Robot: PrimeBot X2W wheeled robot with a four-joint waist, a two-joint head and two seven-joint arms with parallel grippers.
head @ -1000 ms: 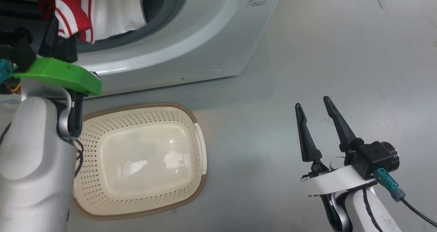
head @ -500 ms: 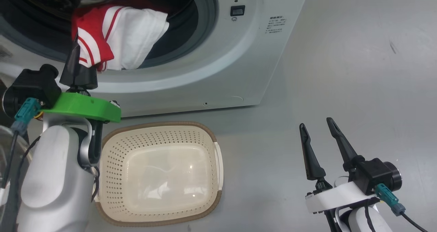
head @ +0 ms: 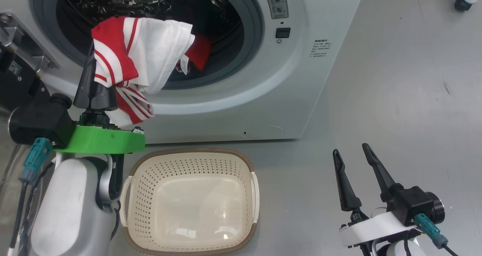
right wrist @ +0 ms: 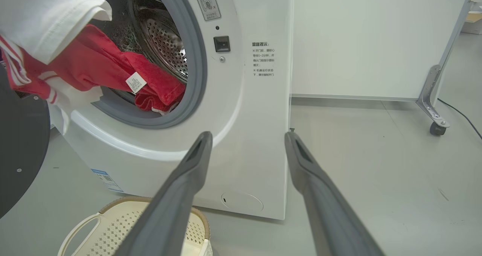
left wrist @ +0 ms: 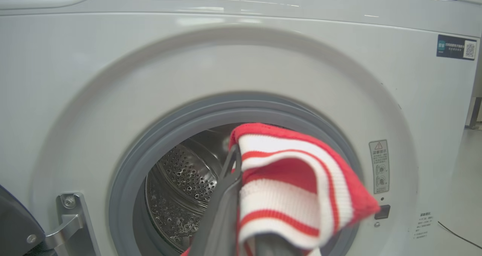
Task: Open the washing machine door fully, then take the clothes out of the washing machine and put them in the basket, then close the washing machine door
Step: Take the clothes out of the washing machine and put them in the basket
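red-and-white clothes pinched by left gripper (right gripper spread) at washing machine mouth.

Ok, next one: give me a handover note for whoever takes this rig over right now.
Left pincer: shut on the clothes, held up at the washing machine opening; a red end lies inside the drum.
Right pincer: open, empty, over the floor right of the basket.
Basket: empty, before the machine.
Done: door open, clothes gripped.
To do: pull clothes clear, drop into basket, close door.
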